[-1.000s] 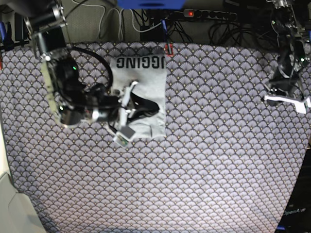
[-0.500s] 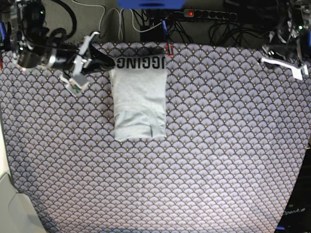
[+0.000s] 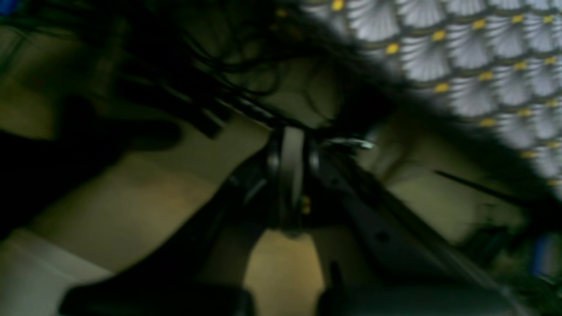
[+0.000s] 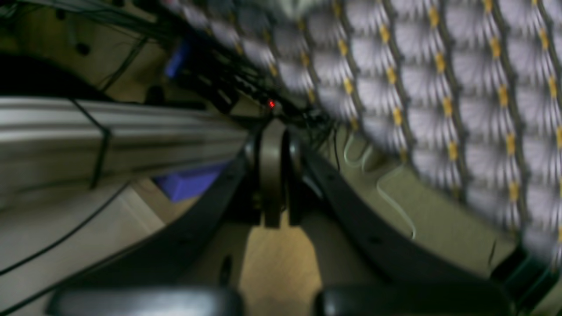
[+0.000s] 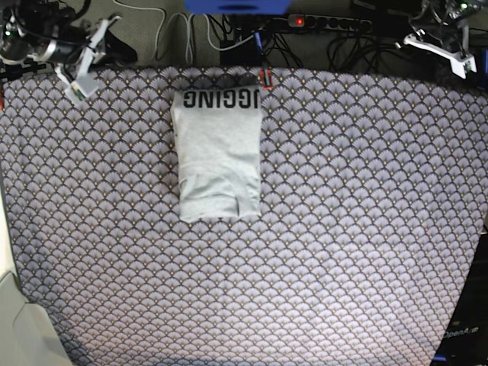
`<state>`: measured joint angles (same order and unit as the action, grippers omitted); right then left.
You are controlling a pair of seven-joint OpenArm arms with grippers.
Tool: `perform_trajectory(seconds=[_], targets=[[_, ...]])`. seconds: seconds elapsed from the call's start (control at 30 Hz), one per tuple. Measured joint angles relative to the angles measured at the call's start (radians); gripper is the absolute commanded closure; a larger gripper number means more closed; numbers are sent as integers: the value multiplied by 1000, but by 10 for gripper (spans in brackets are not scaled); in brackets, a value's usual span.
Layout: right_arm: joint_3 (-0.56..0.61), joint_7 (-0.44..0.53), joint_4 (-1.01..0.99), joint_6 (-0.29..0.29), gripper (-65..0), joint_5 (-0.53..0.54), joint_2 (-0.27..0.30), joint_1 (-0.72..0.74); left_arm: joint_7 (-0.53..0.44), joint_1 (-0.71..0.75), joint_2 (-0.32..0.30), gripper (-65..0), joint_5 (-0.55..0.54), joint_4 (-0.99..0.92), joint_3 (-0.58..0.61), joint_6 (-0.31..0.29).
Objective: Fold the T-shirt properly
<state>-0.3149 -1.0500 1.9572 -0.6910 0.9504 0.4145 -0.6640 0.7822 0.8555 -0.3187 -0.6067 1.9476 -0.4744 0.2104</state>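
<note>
Both my grippers have pulled back: right gripper [image 5: 85, 59] upper left, left gripper [image 5: 438, 47] upper right, fingers pressed together, holding nothing. T-shirt [image 5: 219, 152] lies folded on the patterned cloth [image 5: 343, 229], upper centre.

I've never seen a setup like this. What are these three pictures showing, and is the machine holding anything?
This is a robot with two arms. The sharp picture looks down from above on a table covered with a patterned cloth. On it lies a grey T-shirt, folded into a neat rectangle, black letters showing along its far edge. The two blurry pictures come from cameras on the arms' wrists, each looking along its own hand. The left hand and the right hand are both closed and hold nothing. From above, both arms sit at the table's far corners, away from the shirt, so the folding looks finished.
</note>
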Motion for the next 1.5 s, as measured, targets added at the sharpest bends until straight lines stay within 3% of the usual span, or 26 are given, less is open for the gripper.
perform_trajectory(seconds=[0.13,0.3,0.4,0.5,0.57,0.73,0.9,1.03,1.13,1.23,1.33,1.47,1.5], targets=[[-100,43,0,0,0,-89,-69,-77,-9,-14,5,-3,156,-72,103,-177],[-102,138,-14,0,0,-357,-174,-151,-10,-113,40,-3,292,-360,195,-200],[-103,243,-97,-3,0,-543,-246,-140,-143,-170,41,-3,329,-525,257,-208],[-103,362,-294,-3,0,-729,-291,-98,-337,-202,31,-3,392,-693,351,-204],[-107,437,-451,-2,0,-822,-295,-60,-427,-221,37,-3,424,-795,397,-204],[-111,693,-863,2,0,-926,-287,63,-586,-366,47,-3,446,-1120,485,-208],[-111,1006,-1386,5,0,-949,-216,232,-818,-593,71,-3,446,-1570,572,-192],[-33,1234,-1625,12,0,-946,-197,296,-993,-652,107,-3,447,-1756,621,-196],[109,1307,-1658,180,0,-951,-209,312,-1024,-669,137,-4,454,-1818,693,-208],[224,1316,-1658,430,0,-947,-219,335,-996,-717,138,-4,452,-1862,703,-199],[286,1329,-1681,641,0,-946,-232,369,-1000,-758,143,-4,446,-1885,700,-190],[369,1345,-1786,807,0,-947,-265,431,-992,-765,161,-4,446,-1904,700,-195],[392,1359,-1810,838,0,-948,-277,441,-992,-767,163,-4,446,-1917,695,-174]])
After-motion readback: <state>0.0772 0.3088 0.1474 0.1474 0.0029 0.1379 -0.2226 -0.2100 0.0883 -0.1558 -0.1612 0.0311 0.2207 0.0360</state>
